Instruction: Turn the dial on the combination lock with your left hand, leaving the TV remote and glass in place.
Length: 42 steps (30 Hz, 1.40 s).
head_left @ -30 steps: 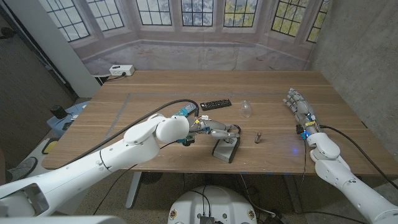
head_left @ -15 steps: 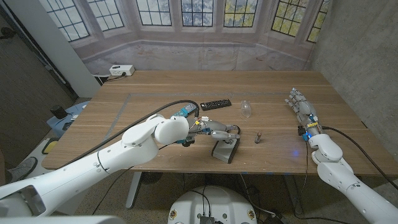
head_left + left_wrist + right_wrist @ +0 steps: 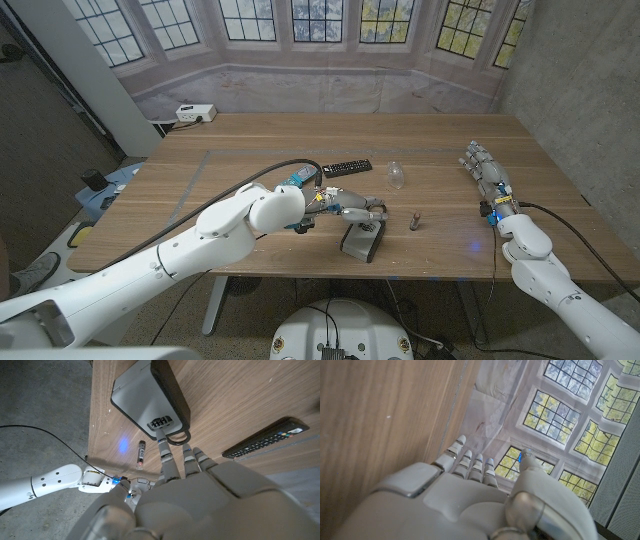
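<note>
The left hand (image 3: 200,485), fingers open, touches the dials of the grey box-shaped combination lock (image 3: 145,397) at frame centre; the right hand (image 3: 483,170) is open wide.

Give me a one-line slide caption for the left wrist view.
Left hand reaching a fingertip to the dials of the combination lock, TV remote lying nearby on the wooden table.

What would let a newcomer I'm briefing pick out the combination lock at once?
On the wooden table, look near the front edge, just ahead of the left hand. The combination lock is a grey box with a black back and a shackle, bulkier than the flat TV remote and clear glass behind it.
</note>
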Tool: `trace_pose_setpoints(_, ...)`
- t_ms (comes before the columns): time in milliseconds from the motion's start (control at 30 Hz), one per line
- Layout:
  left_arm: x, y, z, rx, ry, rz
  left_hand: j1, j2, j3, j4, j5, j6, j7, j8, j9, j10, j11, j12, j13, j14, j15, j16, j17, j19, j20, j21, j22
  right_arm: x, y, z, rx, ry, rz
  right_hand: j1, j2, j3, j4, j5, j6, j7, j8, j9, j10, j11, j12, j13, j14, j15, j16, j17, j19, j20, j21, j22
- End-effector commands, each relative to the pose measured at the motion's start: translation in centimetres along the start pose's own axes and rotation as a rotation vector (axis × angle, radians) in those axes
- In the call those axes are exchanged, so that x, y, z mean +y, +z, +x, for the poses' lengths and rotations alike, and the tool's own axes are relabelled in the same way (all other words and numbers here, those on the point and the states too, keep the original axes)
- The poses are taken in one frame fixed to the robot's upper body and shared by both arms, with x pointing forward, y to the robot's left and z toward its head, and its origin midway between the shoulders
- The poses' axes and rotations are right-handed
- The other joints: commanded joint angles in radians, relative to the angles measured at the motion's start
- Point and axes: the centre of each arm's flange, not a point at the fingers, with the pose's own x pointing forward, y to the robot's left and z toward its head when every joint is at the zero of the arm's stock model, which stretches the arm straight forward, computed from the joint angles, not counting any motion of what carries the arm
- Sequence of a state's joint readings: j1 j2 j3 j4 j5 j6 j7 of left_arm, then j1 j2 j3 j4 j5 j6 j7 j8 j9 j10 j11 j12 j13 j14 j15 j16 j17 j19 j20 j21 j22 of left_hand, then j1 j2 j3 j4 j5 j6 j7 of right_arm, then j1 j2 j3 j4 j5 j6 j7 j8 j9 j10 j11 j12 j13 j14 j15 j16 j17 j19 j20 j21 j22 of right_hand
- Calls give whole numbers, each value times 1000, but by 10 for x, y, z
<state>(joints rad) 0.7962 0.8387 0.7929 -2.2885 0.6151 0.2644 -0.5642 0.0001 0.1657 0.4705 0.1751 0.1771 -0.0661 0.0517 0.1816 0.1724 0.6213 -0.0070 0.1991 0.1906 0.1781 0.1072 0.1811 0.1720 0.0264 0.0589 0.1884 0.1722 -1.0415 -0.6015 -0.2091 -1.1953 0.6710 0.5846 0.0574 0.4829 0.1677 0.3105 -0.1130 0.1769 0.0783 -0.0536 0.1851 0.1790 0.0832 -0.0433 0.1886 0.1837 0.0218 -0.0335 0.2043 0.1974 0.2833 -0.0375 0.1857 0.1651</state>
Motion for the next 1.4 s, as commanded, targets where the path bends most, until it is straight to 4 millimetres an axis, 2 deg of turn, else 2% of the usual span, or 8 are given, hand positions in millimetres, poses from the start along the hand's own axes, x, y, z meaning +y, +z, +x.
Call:
trace_pose_setpoints(33, 0, 2, 2, 8, 17, 36, 11, 0, 8, -1, 2, -3, -4, 2, 2, -2, -6, -3, -1, -10, 0, -1, 0, -11, 0, -1, 2, -2, -2, 3, 3, 2, 4, -9, 2, 7, -3, 4, -4, 3, 4, 3, -2, -1, 4, 5, -4, -49, 5, 2, -4, -74, 4, 3)
trace_pose_setpoints(1033, -10, 4, 3, 9, 14, 77, 13, -1, 18, -2, 1, -9, -4, 0, 2, 6, -11, -2, -1, -18, -5, 3, -1, -19, -4, 1, 2, -1, -8, -12, -2, -13, 12, -10, 2, 8, -3, 4, -4, 2, 4, 3, -3, 0, 4, 5, -4, -49, 5, 2, -4, -72, 4, 3)
trace_pose_setpoints(1267, -11, 3, 4, 5, 7, 82, 13, -1, 20, -2, 1, -9, -6, 0, 2, 8, -5, -2, -1, -19, -4, 4, -1, -19, -4, 1, 2, -2, -10, -15, 3, -17, 13, -10, 2, 8, -3, 4, -4, 2, 4, 3, -3, 0, 4, 5, -4, -49, 5, 2, -5, -72, 4, 3)
trace_pose_setpoints(1400, -11, 4, 5, 2, 7, 86, 13, -1, 21, -2, 1, -9, -6, 0, 2, 9, -15, -2, -1, -17, -4, 5, -1, -19, -4, 2, 2, -2, -10, -17, 5, -19, 15, -10, 2, 8, -3, 4, -4, 2, 4, 3, -3, 0, 4, 5, -4, -49, 5, 2, -4, -73, 4, 3)
